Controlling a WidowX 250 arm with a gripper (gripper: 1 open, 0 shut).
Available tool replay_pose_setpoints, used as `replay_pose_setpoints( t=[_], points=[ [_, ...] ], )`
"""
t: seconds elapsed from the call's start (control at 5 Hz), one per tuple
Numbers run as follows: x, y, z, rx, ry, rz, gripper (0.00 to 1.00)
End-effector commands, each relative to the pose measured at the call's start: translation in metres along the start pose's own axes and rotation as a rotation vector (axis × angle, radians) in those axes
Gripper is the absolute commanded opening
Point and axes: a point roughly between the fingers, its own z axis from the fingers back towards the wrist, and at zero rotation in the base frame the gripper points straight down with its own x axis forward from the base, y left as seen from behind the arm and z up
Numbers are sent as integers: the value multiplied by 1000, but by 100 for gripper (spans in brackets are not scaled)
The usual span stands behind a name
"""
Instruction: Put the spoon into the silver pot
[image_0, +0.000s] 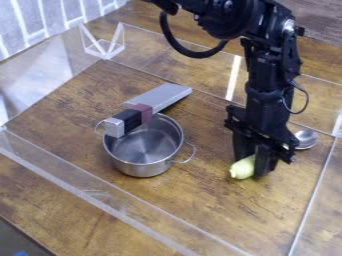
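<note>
The spoon lies on the wooden table to the right of the silver pot (144, 147). Its yellow-green handle (242, 168) pokes out at the lower left of the fingers, and its shiny bowl (305, 138) shows at their right. My gripper (262, 160) points straight down over the middle of the handle, shut on it, with the fingers hiding that part. The pot is upright with nothing inside, about a pot's width to the left of the gripper.
A flat grey slab (152, 105) with a purplish end leans on the pot's far rim. A clear plastic wall (80, 185) runs along the table's front, and a clear triangular stand (100, 40) is at the back left.
</note>
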Motion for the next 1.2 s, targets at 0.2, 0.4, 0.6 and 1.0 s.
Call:
replay_pose_setpoints(
  t=[0.2, 0.4, 0.6, 1.0],
  points=[
    [7, -6, 31, 1, -47, -37, 0],
    [8, -8, 36, 9, -43, -41, 0],
    [10, -13, 40, 16, -41, -56, 0],
    [6, -30, 36, 11, -23, -201, 0]
  ],
)
